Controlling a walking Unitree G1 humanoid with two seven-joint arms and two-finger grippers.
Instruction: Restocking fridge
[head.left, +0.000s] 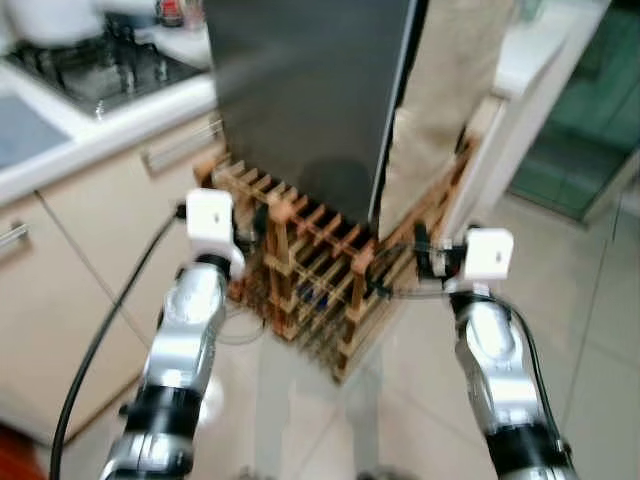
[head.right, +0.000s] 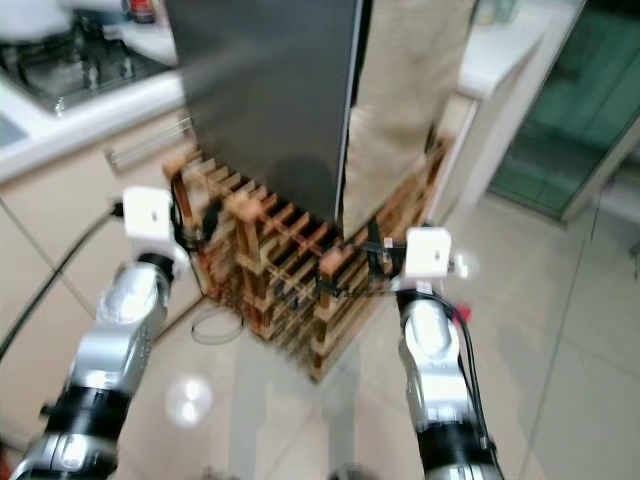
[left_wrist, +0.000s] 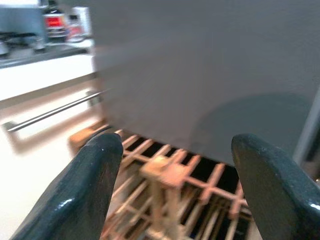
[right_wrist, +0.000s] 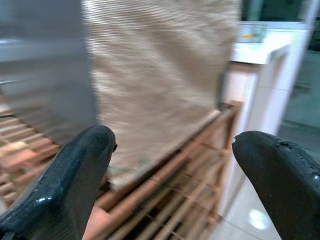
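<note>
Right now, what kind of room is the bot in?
Most likely a home kitchen: a gas hob set in a white counter, cream cabinets with bar handles, and a tall dark fridge on a wooden rack.

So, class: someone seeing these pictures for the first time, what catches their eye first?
The wooden lattice rack on the tiled floor, straight ahead, with a tall dark grey fridge standing on it. The left gripper and right gripper, both open and empty, are raised toward the rack's two sides.
</note>
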